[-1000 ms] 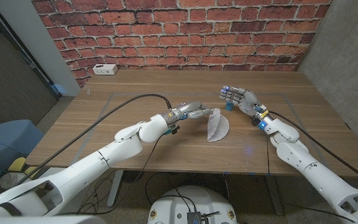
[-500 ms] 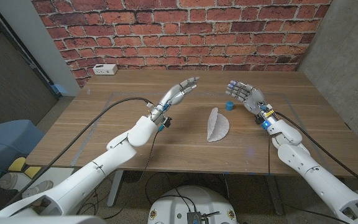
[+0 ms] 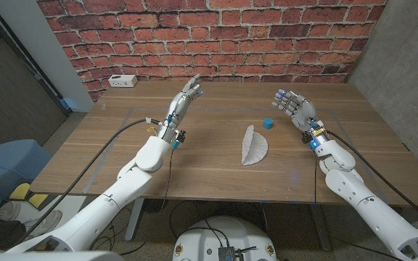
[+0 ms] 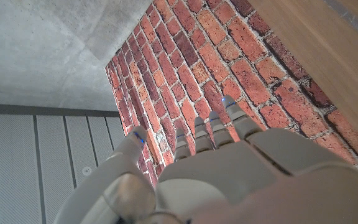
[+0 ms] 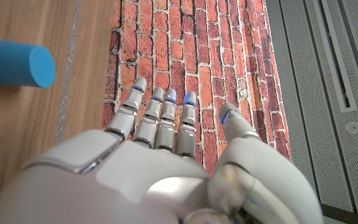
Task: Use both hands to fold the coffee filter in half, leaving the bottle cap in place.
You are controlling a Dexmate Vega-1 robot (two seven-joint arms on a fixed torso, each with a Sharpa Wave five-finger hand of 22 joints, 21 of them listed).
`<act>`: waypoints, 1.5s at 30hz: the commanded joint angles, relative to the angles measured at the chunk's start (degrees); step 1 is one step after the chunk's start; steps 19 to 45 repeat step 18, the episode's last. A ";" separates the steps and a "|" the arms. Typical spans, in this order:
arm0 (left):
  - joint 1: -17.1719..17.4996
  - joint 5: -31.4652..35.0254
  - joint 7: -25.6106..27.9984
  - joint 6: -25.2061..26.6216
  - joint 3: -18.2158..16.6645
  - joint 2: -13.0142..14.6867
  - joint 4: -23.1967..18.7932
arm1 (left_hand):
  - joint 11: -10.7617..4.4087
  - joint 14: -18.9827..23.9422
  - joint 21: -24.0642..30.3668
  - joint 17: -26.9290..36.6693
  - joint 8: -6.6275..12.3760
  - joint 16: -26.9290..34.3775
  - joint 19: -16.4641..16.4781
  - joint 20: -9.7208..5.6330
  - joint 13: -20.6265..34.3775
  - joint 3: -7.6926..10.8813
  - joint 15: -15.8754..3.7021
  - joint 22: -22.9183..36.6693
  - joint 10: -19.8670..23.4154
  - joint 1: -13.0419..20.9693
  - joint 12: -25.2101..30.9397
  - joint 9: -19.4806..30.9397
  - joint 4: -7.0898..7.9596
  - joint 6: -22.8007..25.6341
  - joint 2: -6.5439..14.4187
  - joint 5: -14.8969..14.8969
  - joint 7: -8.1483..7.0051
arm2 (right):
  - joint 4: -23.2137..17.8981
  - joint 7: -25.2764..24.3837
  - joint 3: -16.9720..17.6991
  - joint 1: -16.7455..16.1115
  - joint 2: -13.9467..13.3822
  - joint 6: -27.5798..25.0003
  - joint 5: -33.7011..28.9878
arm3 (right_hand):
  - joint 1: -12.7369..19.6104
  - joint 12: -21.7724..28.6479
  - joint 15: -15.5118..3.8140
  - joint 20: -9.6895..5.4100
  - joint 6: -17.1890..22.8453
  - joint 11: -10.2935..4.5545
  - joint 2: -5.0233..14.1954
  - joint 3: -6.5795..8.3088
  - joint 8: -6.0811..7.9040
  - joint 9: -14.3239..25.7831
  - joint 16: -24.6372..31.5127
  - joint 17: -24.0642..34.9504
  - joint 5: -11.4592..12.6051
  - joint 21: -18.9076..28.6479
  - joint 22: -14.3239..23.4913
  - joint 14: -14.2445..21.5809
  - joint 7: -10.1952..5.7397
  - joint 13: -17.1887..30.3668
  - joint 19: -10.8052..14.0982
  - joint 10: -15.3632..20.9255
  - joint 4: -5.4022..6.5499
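Left robot hand (image 3: 187,92) lifted away, folded coffee filter (image 3: 252,145) beside bottle cap (image 3: 267,123)

- A red brick wall (image 3: 216,36) with pale mortar runs behind the brown wooden tabletop (image 3: 122,145).
- A small white rectangular box (image 3: 123,80) sits at the tabletop's far left corner, against the bricks.
- A grey concrete wall (image 3: 405,65) rises on the right; a dark grey panel (image 3: 9,87) closes off the left.
- A blue bin-like container (image 3: 6,167) stands on the floor at left.
- Wrist views show a grey slatted ceiling (image 4: 42,155) above the bricks.
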 commanded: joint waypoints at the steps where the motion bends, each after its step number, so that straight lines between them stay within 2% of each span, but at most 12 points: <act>1: -2.36 -12.74 -8.71 0.37 -2.14 -0.47 4.57 | -0.37 -1.19 -0.30 0.17 -0.10 -0.07 -0.49 -0.60 0.00 -0.26 -0.41 0.11 -1.13 -1.11 0.09 0.11 1.03 -1.70 0.22 0.57 0.70 | 0.52 -5.34 0.94 0.28 1.07 1.09 -1.52 | -0.85 -0.04 0.25 -0.01 -0.80 0.16 -0.34 -0.21 -0.08 0.03 -0.09 -0.11 0.28 -0.35 0.00 -0.48 -0.16 -0.06 -0.49 -0.77 -0.28; 6: -4.37 -15.92 -12.31 1.40 -2.60 -0.20 7.08 | -0.63 -2.45 -0.41 0.15 -0.03 -0.10 -0.85 -1.05 -0.11 -0.80 -0.68 0.06 -2.45 -1.82 0.06 0.07 1.84 -3.06 0.25 0.83 1.10 | -0.06 -9.24 1.16 0.72 0.93 1.75 -3.94 | -1.46 0.20 0.54 0.01 -1.02 0.47 -0.92 -0.63 0.04 0.02 0.08 -0.24 0.22 -0.37 -0.02 -0.44 0.35 -0.07 -0.50 -0.78 -0.24; 11: -6.80 -16.96 -14.89 2.62 -2.50 0.04 10.34 | -0.60 -2.66 -0.47 0.12 0.07 -0.04 -1.04 -1.10 -0.13 -0.95 -0.68 0.04 -2.68 -1.99 0.13 0.06 2.04 -3.23 0.23 0.92 1.15 | -2.61 -13.81 0.94 0.57 0.42 1.98 -7.16 | -1.93 0.39 0.80 0.00 -1.03 0.46 -1.22 -0.89 0.18 0.02 0.25 -0.33 0.21 -0.35 -0.03 -0.29 0.45 -0.07 -0.42 -0.67 -0.17; 15: -8.14 -19.06 -14.51 6.87 -2.48 -0.76 12.47 | -0.66 -2.95 -0.48 0.10 0.05 0.00 -1.09 -1.08 -0.16 -1.14 -0.77 0.03 -3.08 -2.21 0.16 0.05 2.35 -3.76 0.25 1.04 0.62 | -2.31 -11.08 0.17 1.57 2.79 2.82 -4.36 | -1.75 0.62 0.30 -0.23 -0.86 0.29 -0.55 -0.45 0.41 0.02 0.46 -0.54 0.41 -0.28 -0.04 0.05 0.44 -0.08 -0.19 -0.45 -0.27; 18: -9.88 -20.47 -16.49 7.59 -2.08 -1.95 15.95 | -0.42 -3.92 -0.63 0.04 -0.06 -0.02 -1.63 -1.01 -0.19 -1.56 -0.55 0.01 -4.73 -2.63 0.04 0.05 2.98 -5.53 0.27 1.30 0.91 | -2.28 -7.35 -0.41 2.35 3.93 2.99 -1.81 | -1.03 0.75 -0.17 -0.05 -0.84 0.07 0.23 0.29 0.53 0.02 0.65 -0.86 0.63 -0.08 -0.04 0.54 0.40 -0.10 0.34 -0.38 -0.73; 45: -9.88 -20.47 -16.49 7.59 -2.08 -1.95 15.95 | -0.42 -3.92 -0.63 0.04 -0.06 -0.02 -1.63 -1.01 -0.19 -1.56 -0.55 0.01 -4.73 -2.63 0.04 0.05 2.98 -5.53 0.27 1.30 0.91 | -2.28 -7.35 -0.41 2.35 3.93 2.99 -1.81 | -1.03 0.75 -0.17 -0.05 -0.84 0.07 0.23 0.29 0.53 0.02 0.65 -0.86 0.63 -0.08 -0.04 0.54 0.40 -0.10 0.34 -0.38 -0.73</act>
